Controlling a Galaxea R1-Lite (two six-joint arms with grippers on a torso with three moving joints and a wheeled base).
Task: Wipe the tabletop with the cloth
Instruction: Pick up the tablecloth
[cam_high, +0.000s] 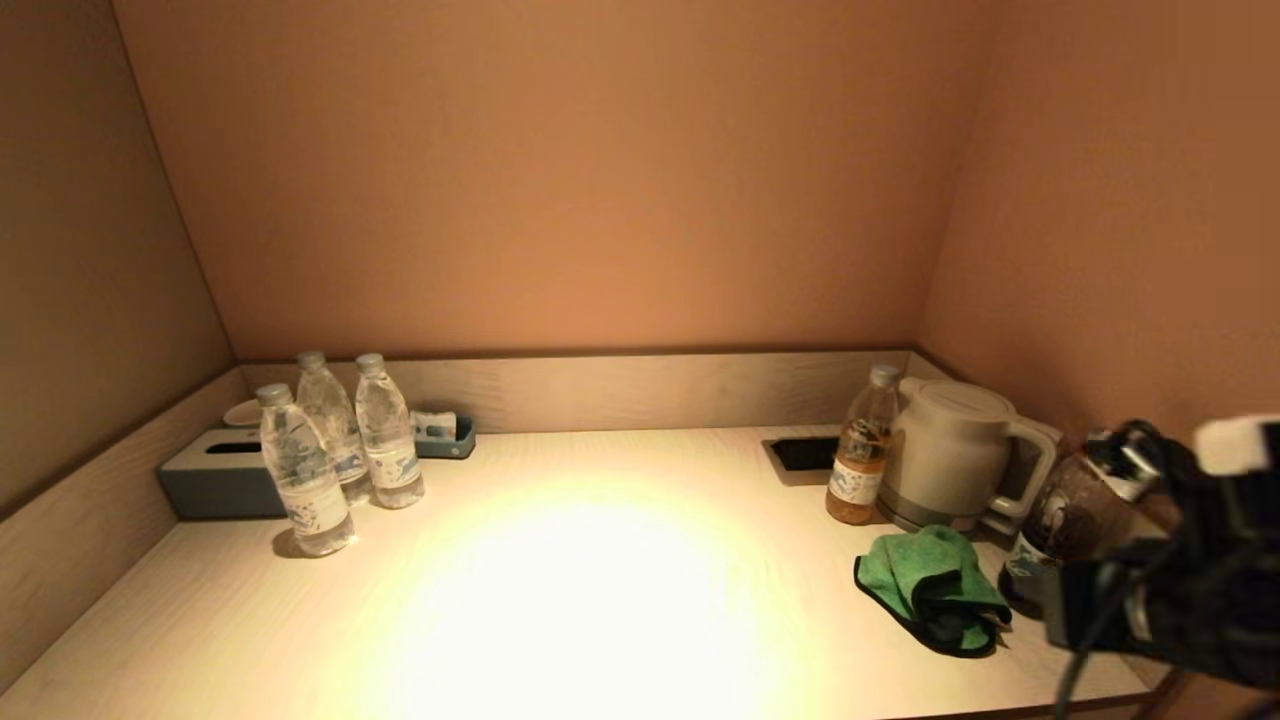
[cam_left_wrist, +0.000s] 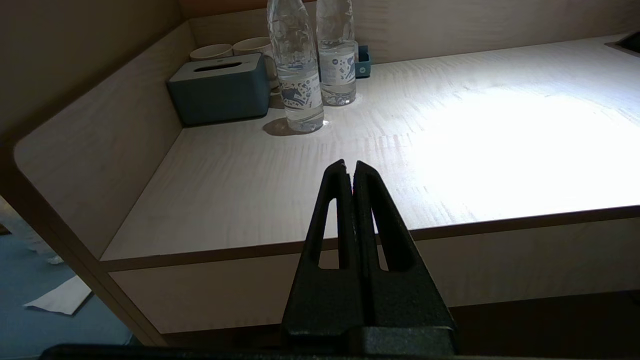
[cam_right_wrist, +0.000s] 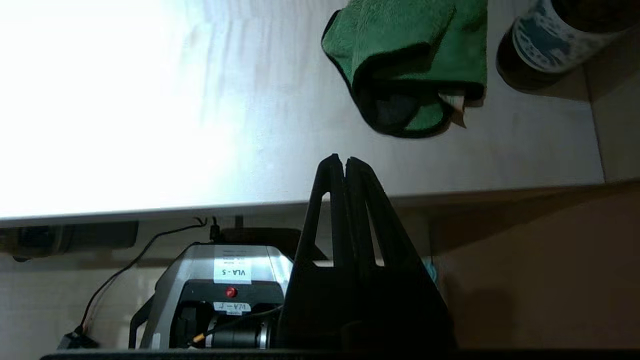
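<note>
Cloth (cam_high: 933, 587) crumpled, underside hidden; both grippers' fingers (cam_right_wrist: 345, 170) pressed together, 0 contact.

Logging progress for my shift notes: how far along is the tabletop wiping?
Nothing looks done yet. The green cloth lies crumpled on the tabletop in front of the kettle, untouched. The right claw is shut and empty at the table's front edge, short of the cloth. The left claw is shut, parked off the front edge. Grasping and all wiping remain.
</note>
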